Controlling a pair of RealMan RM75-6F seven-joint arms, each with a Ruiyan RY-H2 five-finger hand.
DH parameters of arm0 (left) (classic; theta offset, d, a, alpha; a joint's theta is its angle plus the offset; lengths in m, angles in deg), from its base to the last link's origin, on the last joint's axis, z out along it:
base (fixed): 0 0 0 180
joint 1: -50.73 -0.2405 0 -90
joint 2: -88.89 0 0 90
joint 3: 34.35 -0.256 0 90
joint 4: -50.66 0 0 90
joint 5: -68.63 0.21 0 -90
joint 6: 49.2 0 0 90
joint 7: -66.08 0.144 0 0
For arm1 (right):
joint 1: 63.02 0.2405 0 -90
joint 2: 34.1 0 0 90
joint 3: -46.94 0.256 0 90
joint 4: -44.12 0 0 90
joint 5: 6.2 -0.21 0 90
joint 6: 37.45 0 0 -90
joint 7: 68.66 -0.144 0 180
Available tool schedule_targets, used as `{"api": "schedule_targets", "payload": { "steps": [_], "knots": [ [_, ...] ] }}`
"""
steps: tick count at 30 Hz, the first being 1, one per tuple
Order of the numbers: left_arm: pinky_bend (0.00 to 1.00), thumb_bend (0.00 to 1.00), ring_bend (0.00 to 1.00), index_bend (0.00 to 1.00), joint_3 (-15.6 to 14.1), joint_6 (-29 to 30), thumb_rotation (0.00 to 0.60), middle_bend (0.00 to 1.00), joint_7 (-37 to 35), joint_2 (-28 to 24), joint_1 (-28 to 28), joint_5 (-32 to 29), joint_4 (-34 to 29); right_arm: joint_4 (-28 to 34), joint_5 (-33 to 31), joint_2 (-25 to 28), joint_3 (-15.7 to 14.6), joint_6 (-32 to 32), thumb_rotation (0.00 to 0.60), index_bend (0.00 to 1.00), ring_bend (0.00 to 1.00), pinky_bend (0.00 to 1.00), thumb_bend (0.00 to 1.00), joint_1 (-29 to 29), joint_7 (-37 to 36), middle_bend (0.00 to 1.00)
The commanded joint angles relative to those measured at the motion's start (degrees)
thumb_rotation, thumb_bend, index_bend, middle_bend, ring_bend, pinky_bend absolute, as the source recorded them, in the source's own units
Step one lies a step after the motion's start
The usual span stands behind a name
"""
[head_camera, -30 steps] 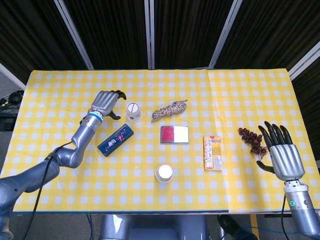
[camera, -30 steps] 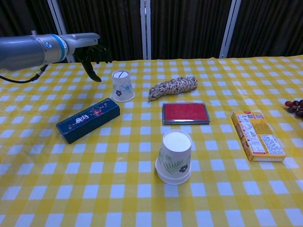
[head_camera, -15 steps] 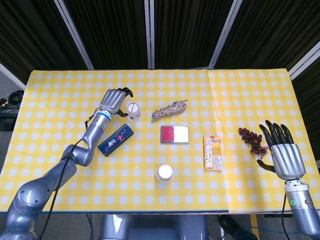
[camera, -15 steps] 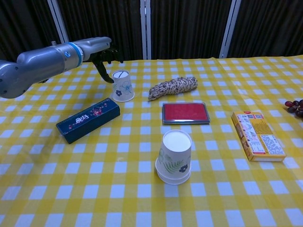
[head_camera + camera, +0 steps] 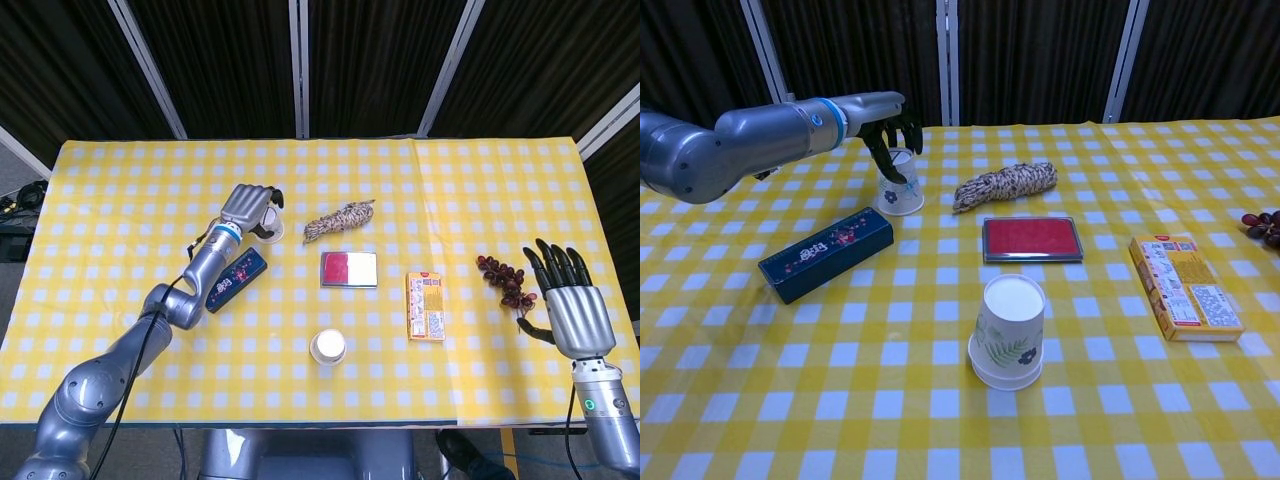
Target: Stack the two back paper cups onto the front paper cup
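1. Left hand was positioned over the back cup, fingers curled down around its top; whether they actually gripped the cup could not be told from either view.
2. In the head view the left hand covered part of the back cup; much of its top and right side was visible.
3. Back cup was seen upside down on the cloth, at the rear left, just behind the blue box and left of the rope bundle.
4. Only one back cup was made out; a second nested in it could not be confirmed.
5. Front cup was seen upside down, near the front middle, in front of the red case. Head view: front cup.
6. Right hand was held at the right table edge, fingers spread and straight, nothing held; it was seen in the head view only.
7. Grapes lay just left of the right hand.
8. Yellow box lay right of the red case, well apart from both cups.
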Motion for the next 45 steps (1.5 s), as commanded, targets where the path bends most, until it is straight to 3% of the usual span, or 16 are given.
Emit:
{"api": "schedule_targets", "payload": {
  "steps": [1, 8, 14, 23, 31, 39, 45],
  "knots": [
    [0.54, 0.23, 0.44, 0.49, 0.22, -0.73, 0.600, 0.42, 0.65, -0.07, 0.16, -0.53, -0.12, 0.02, 0.04, 0.01, 0.11, 0.08, 0.600, 0.00, 0.00, 0.00, 0.00, -0.08, 0.02, 0.00],
    [0.56, 0.23, 0.46, 0.51, -0.03, 2.63, 0.600, 0.44, 1.66, -1.49, -1.33, -0.08, -1.98, 0.27, 0.15, 0.00, 0.39, 0.31, 0.600, 0.00, 0.00, 0.00, 0.00, -0.32, 0.17, 0.00],
    [0.56, 0.23, 0.46, 0.51, 0.32, 7.16, 0.600, 0.44, -0.68, -5.69, -3.00, 0.94, -8.71, 0.60, 0.41, -0.09, 0.47, 0.35, 0.600, 0.00, 0.00, 0.00, 0.00, -0.44, 0.63, 0.00],
    [0.56, 0.23, 0.46, 0.52, 0.23, 14.52, 0.600, 0.44, -2.42, -17.75, -6.80, 3.81, -29.43, 0.98, 0.51, -0.31, 0.55, -0.01, 0.600, 0.00, 0.00, 0.00, 0.00, -0.43, 1.14, 0.00],
    [0.56, 0.23, 0.46, 0.52, -3.48, 18.77, 0.600, 0.44, -3.55, -28.40, -10.14, 10.53, -50.53, 1.39, 0.74, -0.50, 0.56, -0.17, 0.600, 0.00, 0.00, 0.00, 0.00, -0.42, 1.87, 0.00],
    [0.56, 0.23, 0.46, 0.52, -6.29, 20.63, 0.600, 0.44, -1.97, -33.25, -9.62, 17.77, -63.85, 1.96, 0.27, -0.85, 0.77, 0.16, 0.600, 0.00, 0.00, 0.00, 0.00, -0.67, 3.93, 0.00],
    [0.56, 0.23, 0.46, 0.52, -7.10, 18.50, 0.600, 0.44, 1.01, -35.41, -8.43, 18.61, -69.23, 2.27, 0.12, -0.90, 0.96, 0.69, 0.600, 0.00, 0.00, 0.00, 0.00, -0.94, 4.83, 0.00]
  ]
}}
